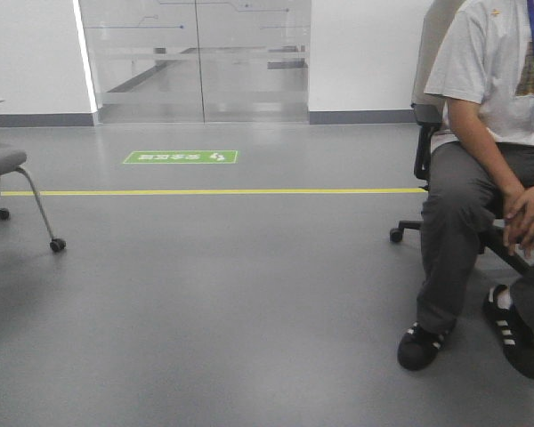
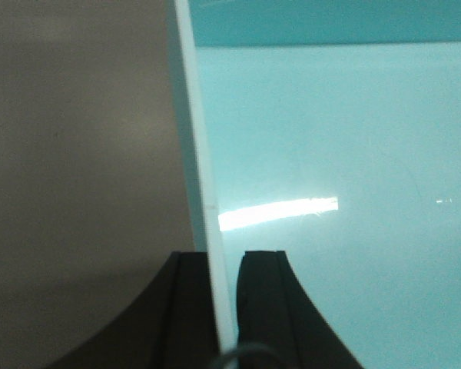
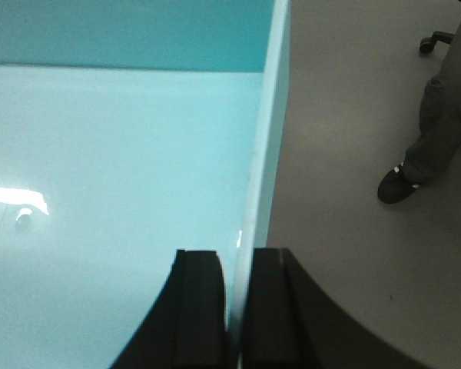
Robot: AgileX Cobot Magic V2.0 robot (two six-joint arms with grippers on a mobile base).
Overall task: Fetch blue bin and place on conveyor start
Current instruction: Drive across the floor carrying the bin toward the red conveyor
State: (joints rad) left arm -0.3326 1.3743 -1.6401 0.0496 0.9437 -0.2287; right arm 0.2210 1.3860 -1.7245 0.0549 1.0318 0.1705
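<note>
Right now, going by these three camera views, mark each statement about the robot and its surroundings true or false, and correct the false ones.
1. The left gripper clamps a wall of the blue bin. True.
2. The right gripper is open and holds nothing. False: it is shut on a wall of the blue bin.
3. The blue bin is full of parts. False: the inside that shows is bare.
4. A person sits on a chair in the front view. True.
</note>
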